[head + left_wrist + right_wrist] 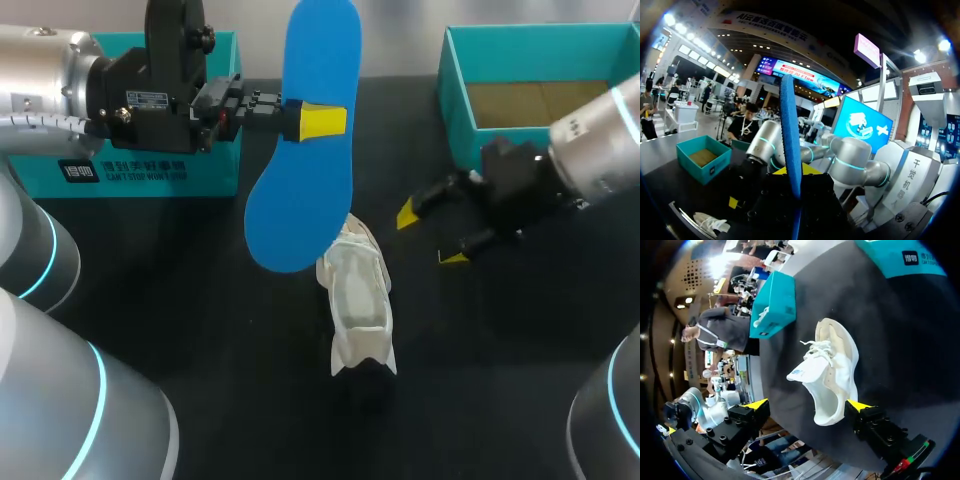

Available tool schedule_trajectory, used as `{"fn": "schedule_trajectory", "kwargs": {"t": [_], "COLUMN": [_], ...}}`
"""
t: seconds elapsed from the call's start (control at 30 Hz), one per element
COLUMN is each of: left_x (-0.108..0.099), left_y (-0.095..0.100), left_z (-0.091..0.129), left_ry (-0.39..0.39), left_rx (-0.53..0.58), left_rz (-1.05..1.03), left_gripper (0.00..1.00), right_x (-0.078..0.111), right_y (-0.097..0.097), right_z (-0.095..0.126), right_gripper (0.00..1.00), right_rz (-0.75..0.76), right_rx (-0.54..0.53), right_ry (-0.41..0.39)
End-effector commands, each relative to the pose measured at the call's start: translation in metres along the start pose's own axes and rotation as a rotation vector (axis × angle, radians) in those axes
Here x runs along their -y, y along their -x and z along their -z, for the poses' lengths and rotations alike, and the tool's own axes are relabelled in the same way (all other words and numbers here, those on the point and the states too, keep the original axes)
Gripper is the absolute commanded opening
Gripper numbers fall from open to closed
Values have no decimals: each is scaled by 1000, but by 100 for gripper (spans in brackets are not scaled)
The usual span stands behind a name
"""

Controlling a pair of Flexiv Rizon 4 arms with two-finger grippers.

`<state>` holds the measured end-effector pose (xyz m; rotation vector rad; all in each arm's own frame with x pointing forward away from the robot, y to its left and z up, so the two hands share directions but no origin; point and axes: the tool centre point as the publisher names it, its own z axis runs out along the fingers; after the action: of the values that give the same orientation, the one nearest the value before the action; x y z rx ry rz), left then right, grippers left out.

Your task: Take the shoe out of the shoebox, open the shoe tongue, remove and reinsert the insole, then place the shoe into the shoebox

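Insole point(300, 210) gripped by left end effector point(320, 122); shoe point(358, 300) near right end effector point(430, 236).

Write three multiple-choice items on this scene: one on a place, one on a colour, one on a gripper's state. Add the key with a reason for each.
1. Where is the shoe?
A. inside a teal box
B. on the black table, outside the boxes
C. held in the air by a gripper

2. What colour is the insole?
A. blue
B. white
C. red

3. What state is the right gripper in?
A. shut on the shoe
B. shut on the insole
C. open, holding nothing

Key:
1 B: the shoe lies on the table between the two arms.
2 A: the insole pinched upright in the left gripper is plain blue.
3 C: its yellow tips stand apart beside the shoe, with nothing gripped.
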<state>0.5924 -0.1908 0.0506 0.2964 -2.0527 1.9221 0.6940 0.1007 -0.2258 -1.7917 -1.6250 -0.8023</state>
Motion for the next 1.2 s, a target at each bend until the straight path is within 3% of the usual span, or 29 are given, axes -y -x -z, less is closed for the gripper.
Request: {"fn": "schedule_trajectory", "kwargs": {"t": [0.03,0.37,0.57,0.63,0.87,1.07,1.2], "left_x": [1,1,1,-1,-8,-13,-27], "left_y": [1,1,16,23,41,46,56], "left_z": [0,0,3,5,16,21,19], "left_ry": [2,2,13,-22,-82,-64,72], "left_rx": [-1,-1,21,18,53,62,104], "left_rz": [0,0,-163,-221,-563,-934,-1223], "left_gripper": [0,0,0,0,0,0,0], "right_x": [-7,-7,-19,-22,-28,-34,-39], "right_y": [4,4,-4,-8,-17,-29,-37], "right_z": [-1,-1,0,4,14,19,21], "right_gripper": [100,100,100,100,100,100,100], "right_rz": [-23,-23,-58,-74,-92,-97,-96], "right_rx": [-174,-174,-280,-319,-424,-460,-492], "right_ry": [-2,-2,-24,-25,-37,-45,-49]}}
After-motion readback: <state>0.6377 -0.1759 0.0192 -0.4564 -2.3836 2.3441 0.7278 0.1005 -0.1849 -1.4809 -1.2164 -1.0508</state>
